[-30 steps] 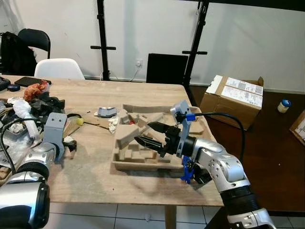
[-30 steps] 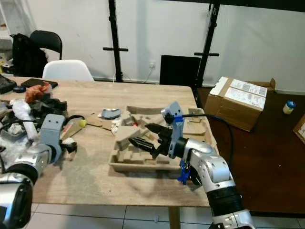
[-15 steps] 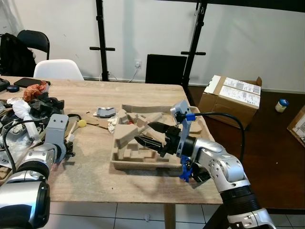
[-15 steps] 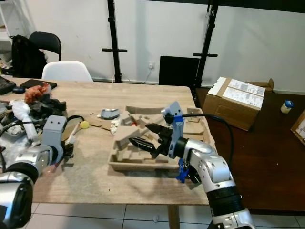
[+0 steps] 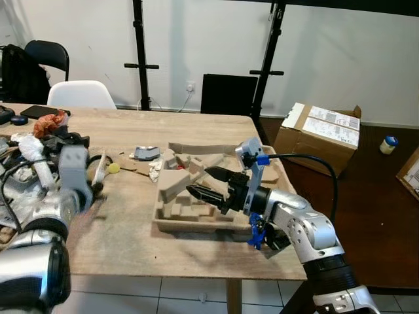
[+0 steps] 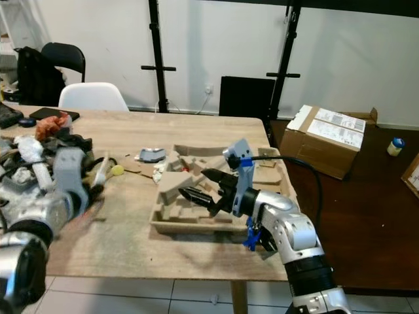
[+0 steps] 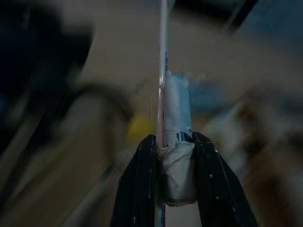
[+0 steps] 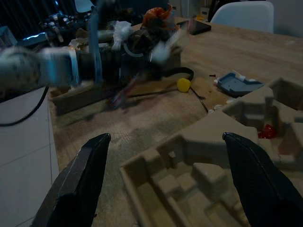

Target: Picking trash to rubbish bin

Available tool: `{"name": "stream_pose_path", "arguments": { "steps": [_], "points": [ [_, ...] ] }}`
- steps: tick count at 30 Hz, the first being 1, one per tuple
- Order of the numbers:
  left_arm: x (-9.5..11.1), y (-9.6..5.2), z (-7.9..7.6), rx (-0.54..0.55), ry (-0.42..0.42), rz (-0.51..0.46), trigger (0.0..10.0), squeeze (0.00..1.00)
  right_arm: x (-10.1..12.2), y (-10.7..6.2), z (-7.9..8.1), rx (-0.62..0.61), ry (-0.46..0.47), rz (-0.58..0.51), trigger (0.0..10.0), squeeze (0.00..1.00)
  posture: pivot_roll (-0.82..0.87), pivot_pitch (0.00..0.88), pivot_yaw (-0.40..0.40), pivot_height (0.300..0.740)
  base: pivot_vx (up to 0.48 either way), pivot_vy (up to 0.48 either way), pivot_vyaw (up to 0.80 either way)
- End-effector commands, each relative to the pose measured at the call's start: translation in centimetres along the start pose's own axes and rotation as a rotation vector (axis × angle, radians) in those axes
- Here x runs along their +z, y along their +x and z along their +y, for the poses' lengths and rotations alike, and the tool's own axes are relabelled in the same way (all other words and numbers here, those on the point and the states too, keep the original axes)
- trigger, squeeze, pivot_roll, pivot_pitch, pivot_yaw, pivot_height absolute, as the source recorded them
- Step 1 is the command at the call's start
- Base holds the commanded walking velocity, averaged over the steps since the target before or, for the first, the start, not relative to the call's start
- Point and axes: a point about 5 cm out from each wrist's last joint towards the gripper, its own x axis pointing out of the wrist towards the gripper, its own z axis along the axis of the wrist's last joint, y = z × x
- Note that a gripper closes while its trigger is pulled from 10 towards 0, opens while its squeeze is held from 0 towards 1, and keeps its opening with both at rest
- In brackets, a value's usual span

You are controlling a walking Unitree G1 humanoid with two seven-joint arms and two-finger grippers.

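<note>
My left gripper (image 7: 173,142) is shut on a crumpled white wrapper with a thin straw (image 7: 176,113) and holds it a little above the table's left side. In the left eye view this gripper (image 5: 93,184) is blurred, and the white strip (image 5: 100,171) sticks up from it. My right gripper (image 5: 200,181) hovers open over the near left part of a moulded pulp tray (image 5: 177,226), with nothing between its fingers (image 8: 80,184). A small red scrap (image 8: 267,131) lies in the tray.
A yellow ball (image 5: 112,168) and a blue-grey lid (image 5: 145,154) lie on the table between the arms. Cables and clutter (image 5: 39,131) crowd the left end. A cardboard box (image 5: 321,134) sits on a dark brown table to the right, and chairs (image 5: 80,93) stand behind.
My left gripper has risen from the tabletop with the white wrapper in it and is blurred by motion. The right gripper stays open over the tray.
</note>
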Motion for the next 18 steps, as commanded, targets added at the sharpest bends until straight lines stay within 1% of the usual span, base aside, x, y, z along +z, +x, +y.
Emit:
{"name": "stream_pose_path", "arguments": {
  "steps": [1, 2, 6, 7, 8, 9, 12, 14, 16, 17, 18],
  "points": [
    [1.0, 0.2, -0.6, -0.077, -0.080, -0.075, 0.0, 0.00, 0.1, -0.2, -0.3, -0.015, 0.011, -0.015, 10.0, 0.00, 0.05, 0.125, -0.039, 0.740, 0.000, 0.000, 0.00],
    [1.0, 0.2, -0.6, -0.077, -0.080, -0.075, 0.0, 0.00, 0.1, -0.2, -0.3, -0.015, 0.011, -0.015, 10.0, 0.00, 0.05, 0.125, -0.039, 0.740, 0.000, 0.000, 0.00],
    [2.8, 0.1, -1.3, -0.200, -0.153, -0.160, 0.0, 0.00, 0.2, -0.2, -0.4, -0.015, 0.013, -0.021, 10.0, 0.00, 0.06, 0.121, -0.043, 0.740, 0.000, 0.000, 0.00],
    [2.8, 0.1, -1.3, -0.200, -0.153, -0.160, 0.0, 0.00, 0.2, -0.2, -0.4, -0.015, 0.013, -0.021, 10.0, 0.00, 0.06, 0.121, -0.043, 0.740, 0.000, 0.000, 0.00],
    [3.9, 0.0, -1.9, -0.309, -0.208, -0.215, 0.0, 0.00, 0.3, -0.2, -0.5, -0.015, 0.015, -0.026, 10.0, 0.00, 0.06, 0.113, -0.048, 0.740, 0.000, 0.000, 0.00],
    [3.9, 0.0, -1.9, -0.309, -0.208, -0.215, 0.0, 0.00, 0.3, -0.2, -0.5, -0.015, 0.015, -0.026, 10.0, 0.00, 0.06, 0.113, -0.048, 0.740, 0.000, 0.000, 0.00],
    [5.2, -0.4, -3.0, -0.503, -0.268, -0.276, 0.0, 0.00, 0.7, -0.2, -0.7, -0.015, 0.025, -0.046, 10.0, 0.00, 0.07, 0.103, -0.053, 0.740, 0.000, 0.000, 0.00],
    [5.7, -0.8, -3.9, -0.634, -0.289, -0.297, 0.0, 0.00, 1.3, -0.4, -0.9, -0.017, 0.056, -0.084, 10.0, 0.00, 0.07, 0.100, -0.055, 0.740, 0.000, 0.000, 0.00],
    [5.9, -1.0, -4.5, -0.716, -0.294, -0.306, 0.0, 0.00, 1.7, -0.5, -1.1, -0.018, 0.091, -0.123, 10.0, 0.00, 0.07, 0.093, -0.059, 0.740, 0.000, 0.000, 0.00],
    [6.0, -1.1, -4.7, -0.743, -0.294, -0.307, 0.0, 0.00, 1.9, -0.5, -1.1, -0.017, 0.105, -0.138, 10.0, 0.00, 0.07, 0.089, -0.060, 0.740, 0.000, 0.000, 0.00],
    [6.0, -1.1, -4.7, -0.743, -0.294, -0.307, 0.0, 0.00, 1.9, -0.5, -1.1, -0.017, 0.105, -0.138, 10.0, 0.00, 0.07, 0.089, -0.060, 0.740, 0.000, 0.000, 0.00]
  ]
}}
